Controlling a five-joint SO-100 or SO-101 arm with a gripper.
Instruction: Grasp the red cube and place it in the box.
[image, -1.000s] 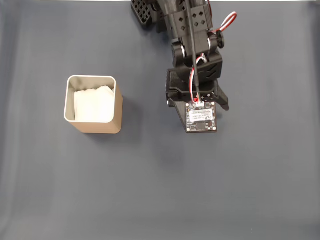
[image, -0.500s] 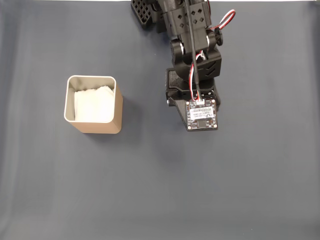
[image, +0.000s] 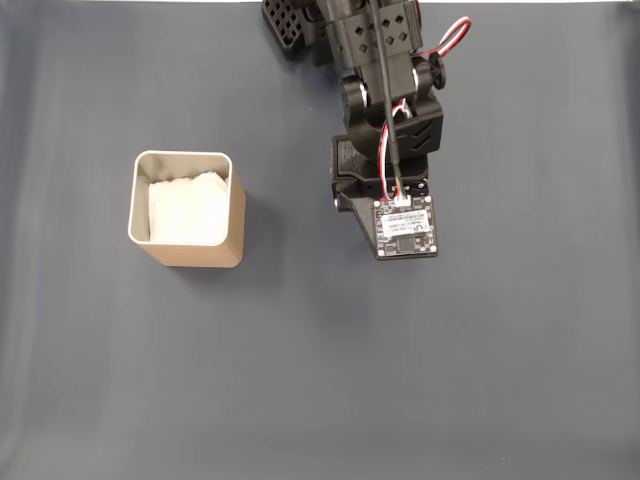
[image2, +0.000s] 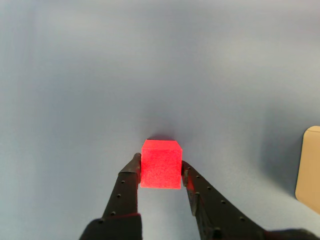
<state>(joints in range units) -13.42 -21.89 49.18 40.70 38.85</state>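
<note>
Starting at the left of the fixed view, we see the box (image: 187, 209) standing upright on the dark surface (image: 320, 380), its silvery rim open to the top and its white lining (image: 186, 208) showing inside with nothing red in it. Well apart from it, to the right, the arm (image: 385, 110) reaches in from the far edge and bends down over the surface, a small circuit board (image: 405, 228) at its near end covering whatever lies beneath. In the wrist view we read the grasp itself: the red cube (image2: 160, 163) sits on the surface between the two dark fingers (image2: 129, 181), and the pincer (image2: 160, 172) is clenched on it, one finger pressed to each side face, the cube square and untilted. At the right edge of that view a tan corner of the box (image2: 308, 169) shows, near but not touching anything. We judge that the grasp step is in hand and all but made, and the cube looks not yet lifted, its shadow lying tight against its far side. The next move, as we see it, calls for a straight lift high enough to clear the box's rim, then a swing toward the box, left in the fixed view, and a release over the lining.
</note>
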